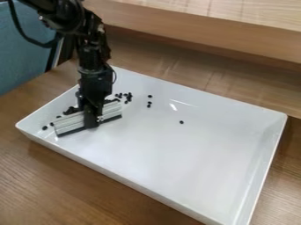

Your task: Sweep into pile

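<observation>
My gripper (92,119) hangs over the left end of the white tray (194,154), shut on a light-coloured sweeping tool (110,110) with a dark lower edge. The tool stands on the tray floor, its long blade slanting from lower left to upper right. Small black pieces (71,110) lie behind the blade, partly hidden by the gripper. Several more (127,96) sit just past its right end. Farther right are a few loose pieces (149,104) and a single one (181,122). Near the blade's left end, another piece (45,128) rests close to the tray wall.
The tray's raised walls surround the pieces on a brown wooden table (70,184). A wooden ledge (206,33) runs along the back. At the upper left is a blue-grey surface (23,52). The tray's middle and right side are bare white floor.
</observation>
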`<state>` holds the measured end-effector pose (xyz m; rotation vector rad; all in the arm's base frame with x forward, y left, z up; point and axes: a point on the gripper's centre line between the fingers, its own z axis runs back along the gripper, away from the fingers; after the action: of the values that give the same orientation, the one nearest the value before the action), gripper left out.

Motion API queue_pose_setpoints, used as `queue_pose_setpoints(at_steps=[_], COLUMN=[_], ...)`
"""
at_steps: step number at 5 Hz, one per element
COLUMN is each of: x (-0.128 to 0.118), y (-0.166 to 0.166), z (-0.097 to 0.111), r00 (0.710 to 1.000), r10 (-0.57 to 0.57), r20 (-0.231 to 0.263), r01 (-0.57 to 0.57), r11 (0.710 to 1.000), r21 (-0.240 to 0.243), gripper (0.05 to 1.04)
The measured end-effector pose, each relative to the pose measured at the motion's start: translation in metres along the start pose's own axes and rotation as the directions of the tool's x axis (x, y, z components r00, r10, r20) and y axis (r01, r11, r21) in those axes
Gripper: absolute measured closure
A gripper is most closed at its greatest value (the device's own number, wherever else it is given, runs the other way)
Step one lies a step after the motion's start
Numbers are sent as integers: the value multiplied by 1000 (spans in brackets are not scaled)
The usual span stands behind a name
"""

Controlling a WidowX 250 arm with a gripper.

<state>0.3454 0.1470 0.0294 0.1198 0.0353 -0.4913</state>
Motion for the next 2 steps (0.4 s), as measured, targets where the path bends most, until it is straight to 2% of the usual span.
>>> queue_pose_setpoints(at_steps=[1, 2], x=[5, 13], y=[-2, -9], z=[-1, -1], r00=[1000, 997], r10=[19, 54], r20=[17, 45], r01=[-18, -50], r11=[1000, 995], r21=[-22, -89], gripper=[633, 334])
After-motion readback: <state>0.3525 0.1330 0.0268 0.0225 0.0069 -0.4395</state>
